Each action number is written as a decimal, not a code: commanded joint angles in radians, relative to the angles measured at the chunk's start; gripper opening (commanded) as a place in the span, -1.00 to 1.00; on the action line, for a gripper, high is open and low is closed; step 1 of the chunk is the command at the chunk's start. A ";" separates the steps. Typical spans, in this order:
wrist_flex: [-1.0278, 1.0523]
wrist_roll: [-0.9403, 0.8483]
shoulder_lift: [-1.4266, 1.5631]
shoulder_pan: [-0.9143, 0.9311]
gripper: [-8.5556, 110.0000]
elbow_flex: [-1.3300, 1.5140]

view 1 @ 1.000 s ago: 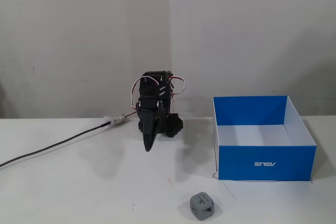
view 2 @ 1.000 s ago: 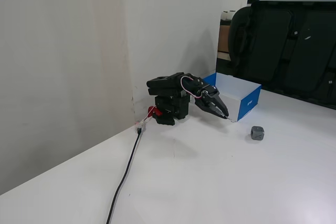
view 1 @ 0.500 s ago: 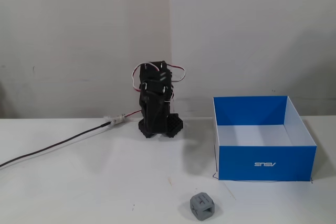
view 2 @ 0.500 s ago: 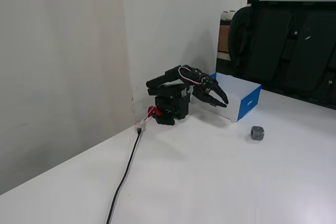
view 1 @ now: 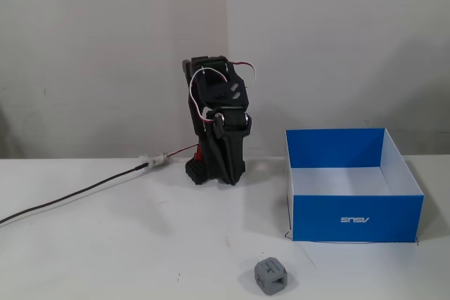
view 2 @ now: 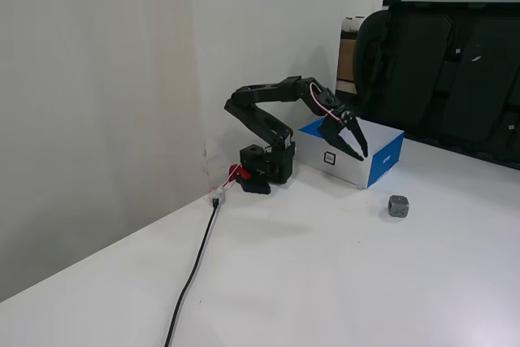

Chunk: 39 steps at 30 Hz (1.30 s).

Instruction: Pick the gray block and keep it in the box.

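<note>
In a fixed view the arm [view 2: 272, 111] stands on its base near the wall corner, the upper link rises and leans back, then the forearm reaches forward, and the wrist bends down. The gripper [view 2: 358, 149] hangs in the air with its tips pointing down, beside the box's left wall. The 2 fingers lie close together and I cannot tell if a small gap stays between them; nothing is held. In the other fixed view the arm [view 1: 219, 121] is seen from the front as 1 folded dark mass, and the fingers cannot be made out.

The gray block [view 1: 271, 275] rests on the white table [view 1: 126, 244], apart from the box [view 1: 355, 219], at about 7 o'clock from it and at about 5 o'clock from the arm base. The box shows a white logo on its blue front wall, and its white inside looks empty.

A black cable [view 2: 193, 270] runs across the table to the base. Only the side view shows the dark chairs [view 2: 455, 71] behind the table; both views show the gray block [view 2: 398, 206] lying well apart from the gripper.
</note>
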 commanded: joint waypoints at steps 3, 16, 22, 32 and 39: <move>0.049 0.017 -0.313 -0.015 -0.76 -0.213; 0.002 0.173 -0.792 -0.143 -0.39 -0.463; 0.012 0.184 -0.976 -0.129 -0.38 -0.634; 0.069 0.184 -1.207 -0.091 -0.36 -0.830; 0.086 0.184 -1.270 -0.071 -0.36 -0.861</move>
